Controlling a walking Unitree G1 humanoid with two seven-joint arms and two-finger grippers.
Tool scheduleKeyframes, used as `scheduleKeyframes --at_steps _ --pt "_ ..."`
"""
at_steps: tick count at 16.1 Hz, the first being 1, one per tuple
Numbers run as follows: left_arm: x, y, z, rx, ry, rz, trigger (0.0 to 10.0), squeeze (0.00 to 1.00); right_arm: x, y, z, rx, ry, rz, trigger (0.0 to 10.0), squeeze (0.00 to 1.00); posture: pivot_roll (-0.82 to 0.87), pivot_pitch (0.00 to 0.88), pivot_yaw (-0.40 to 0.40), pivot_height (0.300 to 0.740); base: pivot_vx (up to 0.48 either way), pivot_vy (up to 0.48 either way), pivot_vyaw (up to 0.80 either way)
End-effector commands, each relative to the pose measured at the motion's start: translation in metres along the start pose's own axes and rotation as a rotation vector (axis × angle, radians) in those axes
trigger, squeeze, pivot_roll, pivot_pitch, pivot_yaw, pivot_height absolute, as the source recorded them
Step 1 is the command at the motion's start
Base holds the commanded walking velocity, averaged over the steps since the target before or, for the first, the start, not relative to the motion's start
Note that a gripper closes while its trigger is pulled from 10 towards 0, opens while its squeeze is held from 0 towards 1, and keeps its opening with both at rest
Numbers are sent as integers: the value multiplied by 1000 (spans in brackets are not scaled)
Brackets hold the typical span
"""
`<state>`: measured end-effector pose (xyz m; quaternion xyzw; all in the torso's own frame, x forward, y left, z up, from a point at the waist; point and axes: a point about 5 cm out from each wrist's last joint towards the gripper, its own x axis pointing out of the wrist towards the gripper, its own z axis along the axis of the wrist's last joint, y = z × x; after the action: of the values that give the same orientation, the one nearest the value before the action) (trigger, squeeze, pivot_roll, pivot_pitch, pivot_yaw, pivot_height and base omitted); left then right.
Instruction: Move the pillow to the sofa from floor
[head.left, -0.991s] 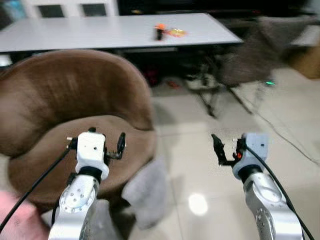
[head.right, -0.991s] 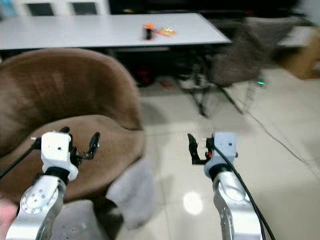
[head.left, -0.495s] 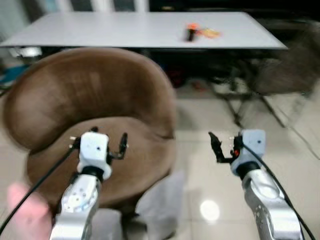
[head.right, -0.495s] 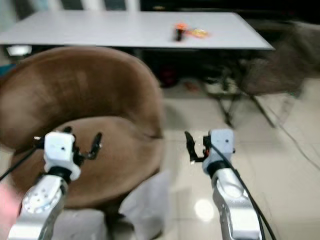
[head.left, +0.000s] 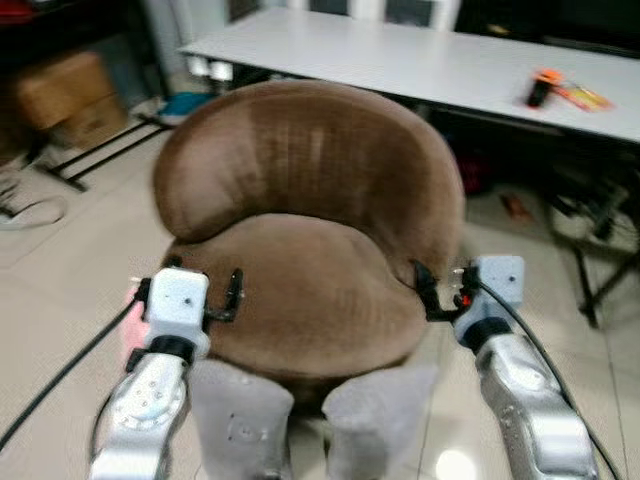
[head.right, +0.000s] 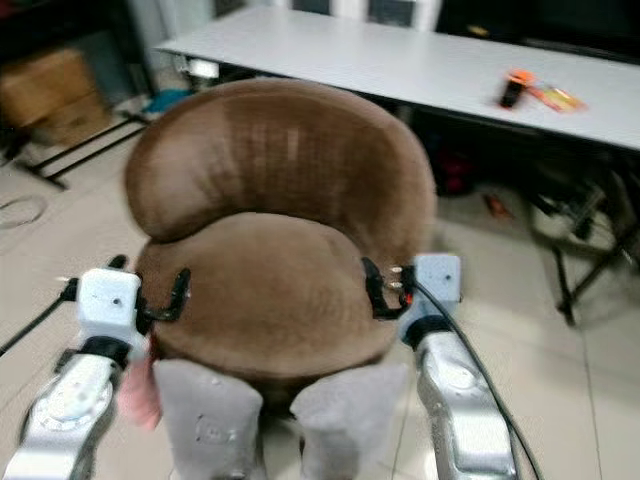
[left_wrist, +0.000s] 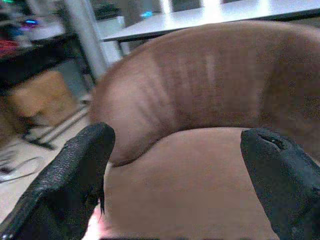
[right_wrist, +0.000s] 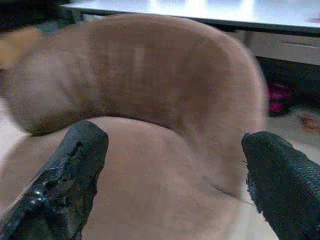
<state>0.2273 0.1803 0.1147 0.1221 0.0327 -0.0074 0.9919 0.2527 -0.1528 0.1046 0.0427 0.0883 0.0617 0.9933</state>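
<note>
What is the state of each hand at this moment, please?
Left hand: open, holding nothing, at the brown chair's left side.
Right hand: open, holding nothing, at the chair's right side.

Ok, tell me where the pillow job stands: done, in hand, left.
Done: nothing yet. The round brown velvet sofa has a bare seat, and a blurred pink soft thing, likely the pillow, lies low beside it.
In hand: the left gripper and right gripper hover open and empty at the seat's edges.
Left: grasp the pillow, lift it, set it on the seat.
</note>
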Motion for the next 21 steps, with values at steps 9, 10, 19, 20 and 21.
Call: scheduleKeyframes --at_steps 9,10,19,20,21 --pt "5 -3 7 0 -35 -3 10000 835 0 -6 1 25 -4 -19 10000 0 -43 0 5 740 0 -433 0" --pt "5 -3 7 0 -35 -1 10000 835 0 -6 1 28 -3 -19 10000 0 -43 0 5 740 0 -442 0" --pt "5 -1 9 -58 -45 -6 10000 855 1 -4 1 2 5 -3 10000 0 -45 0 5 740 175 0 324" --pt "5 -1 9 -59 -44 -7 10000 859 1 -4 1 6 5 -6 10000 0 -45 0 4 740 465 0 0" --pt "6 -1 9 -60 -43 -8 10000 859 2 -4 1 5 6 -5 10000 0 -44 0 5 740 465 0 0"
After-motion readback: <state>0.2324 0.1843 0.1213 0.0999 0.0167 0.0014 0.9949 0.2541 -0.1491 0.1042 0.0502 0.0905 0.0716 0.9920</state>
